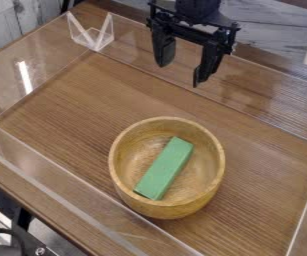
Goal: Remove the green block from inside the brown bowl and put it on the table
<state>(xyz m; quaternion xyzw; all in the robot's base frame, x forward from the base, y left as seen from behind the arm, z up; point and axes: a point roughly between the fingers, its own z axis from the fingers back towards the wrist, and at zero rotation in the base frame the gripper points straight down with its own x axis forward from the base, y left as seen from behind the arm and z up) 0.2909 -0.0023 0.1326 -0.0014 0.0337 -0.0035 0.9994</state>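
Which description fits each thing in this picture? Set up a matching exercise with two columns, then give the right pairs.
Things:
1. green block
2. brown bowl
3. pincer
4. table

Descriptions:
A. open, up above the tabletop, holding nothing
B. wood-grain surface bordered by clear walls
C. lying inside the bowl
D. round, wooden, standing on the tabletop

Pairs: 1-C, 2-D, 3-A, 4-B

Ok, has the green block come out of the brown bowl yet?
No, the green block lies flat inside the brown bowl, while the open pincer hangs empty above the table behind it.
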